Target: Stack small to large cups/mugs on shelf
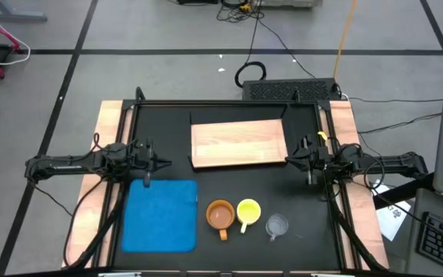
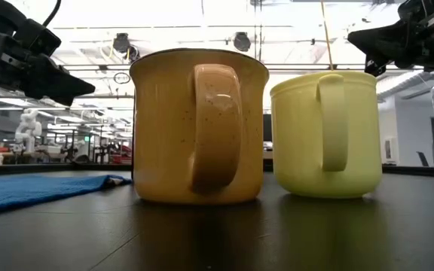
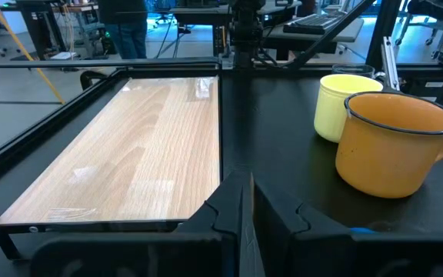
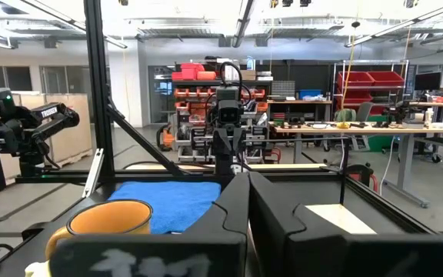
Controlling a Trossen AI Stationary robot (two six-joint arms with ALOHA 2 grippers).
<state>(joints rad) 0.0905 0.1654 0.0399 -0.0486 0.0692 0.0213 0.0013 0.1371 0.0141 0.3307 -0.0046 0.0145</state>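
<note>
Crowding is the main hazard: the orange-brown mug [image 1: 220,215], the yellow mug [image 1: 248,211] and the clear glass cup [image 1: 277,225] stand in a tight row at the near edge of the table [image 1: 244,181], just beside one another, so a gripper closing on one could well nudge its neighbour. The glass cup looks the riskiest, being transparent, hard to make out, and probably light enough to tip. Handles on both mugs point toward the near edge, which may force an awkward rim grasp.

Neither arm has anything in hold. The left gripper [image 1: 160,161] hovers at the left of the table, above the far edge of the blue mat [image 1: 162,216], its fingers pressed together and empty. The right gripper [image 1: 292,159] sits at the right end of the shelf [image 1: 238,143], likewise closed on nothing.

The shelf lies flat at the far middle, pale wood, bare, well apart from the cups. The orange-brown mug is speckled and widest; the yellow mug is smoother and smaller.
</note>
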